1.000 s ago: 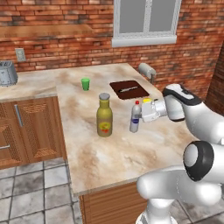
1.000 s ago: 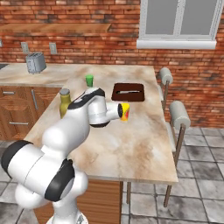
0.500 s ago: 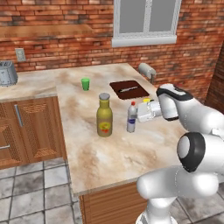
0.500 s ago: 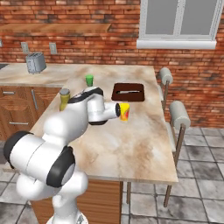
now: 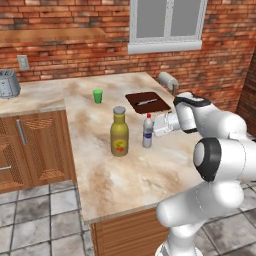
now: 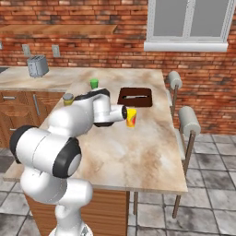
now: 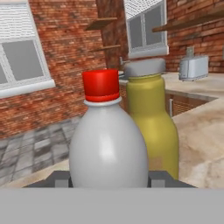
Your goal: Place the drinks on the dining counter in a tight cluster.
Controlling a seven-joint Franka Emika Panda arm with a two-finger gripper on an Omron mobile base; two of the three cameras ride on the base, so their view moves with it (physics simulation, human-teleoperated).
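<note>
The gripper [image 5: 151, 129] sits just right of centre in the left base view, reaching in sideways from the arm at the right edge, and its jaws are clamped on the small red-capped bottle [image 5: 147, 131]. The bottle stands upright, its base at or just above the marble of the dining counter [image 5: 125, 175]; contact with the top cannot be told. Holding it by the body and keeping it vertical suits sliding or setting it down without tipping.

Just left of it in that view stands the big olive-yellow bottle [image 5: 119, 132], grey cap up, red-and-yellow label facing the camera. The two are close but a narrow gap shows between them. In the hand view the red-capped bottle [image 7: 107, 144] fills the middle, with the olive-yellow bottle [image 7: 153, 122] directly behind it and slightly right, so the hand is lined up to bring one beside the other, which is what a tight cluster needs.

In the right base view the arm hides both bottles, apart from the grey cap [image 6: 68, 97] at centre left.

Toward the upper middle of the left base view lie a dark cutting board [image 5: 148, 102] and a small green cup [image 5: 97, 96], well apart from the bottles.
</note>
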